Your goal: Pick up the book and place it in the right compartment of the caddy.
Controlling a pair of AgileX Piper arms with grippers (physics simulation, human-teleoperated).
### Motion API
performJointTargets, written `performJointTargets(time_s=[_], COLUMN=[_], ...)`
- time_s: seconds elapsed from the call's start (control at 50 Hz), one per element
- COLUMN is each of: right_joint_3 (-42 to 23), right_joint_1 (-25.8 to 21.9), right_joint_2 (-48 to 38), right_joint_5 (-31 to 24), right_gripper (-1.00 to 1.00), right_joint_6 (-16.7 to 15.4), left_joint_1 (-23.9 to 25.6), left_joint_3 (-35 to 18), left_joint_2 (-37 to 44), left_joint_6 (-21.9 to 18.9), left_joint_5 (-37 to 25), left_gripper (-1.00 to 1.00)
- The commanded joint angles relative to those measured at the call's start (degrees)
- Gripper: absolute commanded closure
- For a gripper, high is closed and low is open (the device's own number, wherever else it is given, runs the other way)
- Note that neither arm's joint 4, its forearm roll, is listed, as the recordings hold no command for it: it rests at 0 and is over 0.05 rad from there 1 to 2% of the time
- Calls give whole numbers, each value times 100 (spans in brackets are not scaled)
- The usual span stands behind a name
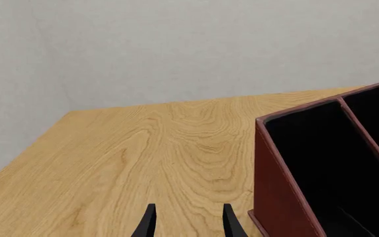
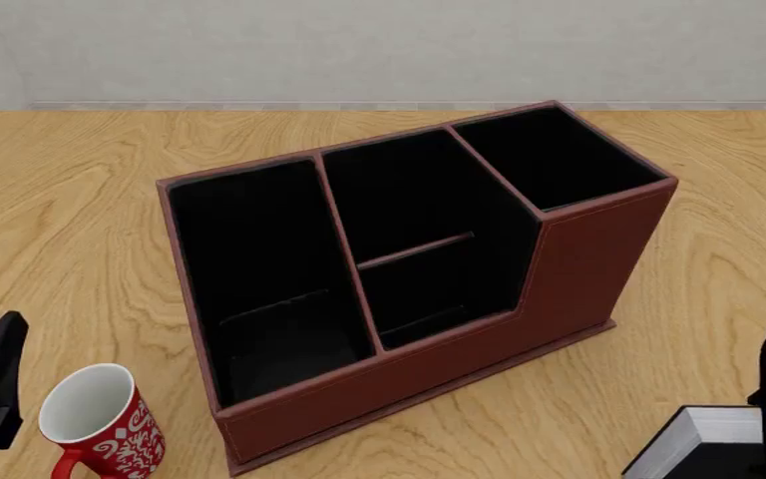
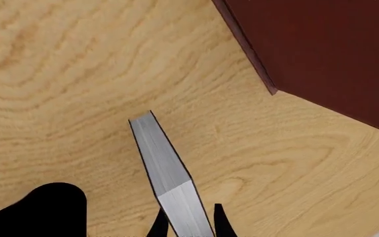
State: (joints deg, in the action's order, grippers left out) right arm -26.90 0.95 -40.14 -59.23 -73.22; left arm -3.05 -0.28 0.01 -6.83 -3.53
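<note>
Wooden table (image 2: 77,210) holds caddy (image 2: 582,269); mug's (image 2: 101,424) white pattern is unreadable.

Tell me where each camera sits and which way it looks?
Front view: above and behind the arms, looking down at the caddy, red mug and book; both arms show at the bottom corners.
Left wrist view: behind the left gripper, facing bare table.
Right wrist view: behind the right gripper, which holds the book.
All three show the caddy.

A rendered, office-like desk setting is suggested: a bare wood-grain counter (image 2: 77,200) is backed by a plain grey wall (image 2: 383,45), and a leather-look caddy (image 2: 582,269) and a red mug (image 2: 97,424) are set out on it.
</note>
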Motion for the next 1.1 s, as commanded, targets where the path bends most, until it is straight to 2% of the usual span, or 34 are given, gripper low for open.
performJointTargets(time_s=[0.02, 0.08, 0.26, 0.34, 0.44, 0.52, 0.56, 0.64, 0.7, 0.8, 0.88, 0.96, 0.98, 1.1], right_joint_3=[-254, -298, -552, -684, -907, -1001, -1043, -1029, -1071, -1186, -1266, -1325, -1402, -1329], right_joint_1=[-395, -314, -282, -424, -682, -708, -851, -773, -917, -916, -1069, -1024, -1075, -1117], right_joint_2=[-178, -99, 64, 121, 64, 50, 18, 66, 20, -15, -36, 48, 35, 135], right_joint_5=[-190, -277, -593, -794, -966, -1002, -1047, -1061, -1066, -1063, -1066, -1067, -1067, -1067], right_gripper=[100, 100, 100, 100, 100, 100, 100, 100, 100, 100, 100, 100, 100, 100], right_joint_6=[689, 613, 677, 858, 1263, 1347, 1517, 1476, 1635, 1722, 2030, 2138, 2282, 2479], left_joint_1=[11, 7, 26, 25, 45, 41, 53, 55, 79, 74, 107, 143, 153, 204], left_joint_3=[16, 21, 21, 22, 22, 19, 18, 18, 13, -6, -18, -8, -1, -12], left_joint_2=[0, 0, 0, 0, 0, 0, 0, 0, 0, 1, 1, 2, 3, 39], left_joint_6=[19, 14, 32, 38, 39, 45, 47, 59, 57, 53, 59, 67, 66, 69], left_joint_5=[5, -5, 0, 6, 6, 18, 12, 17, 10, 16, 9, 19, 23, 68], left_gripper=[-100, -100, -100, -100, -100, -100, -100, -100, -100, -100, -100, -100, -100, -100])
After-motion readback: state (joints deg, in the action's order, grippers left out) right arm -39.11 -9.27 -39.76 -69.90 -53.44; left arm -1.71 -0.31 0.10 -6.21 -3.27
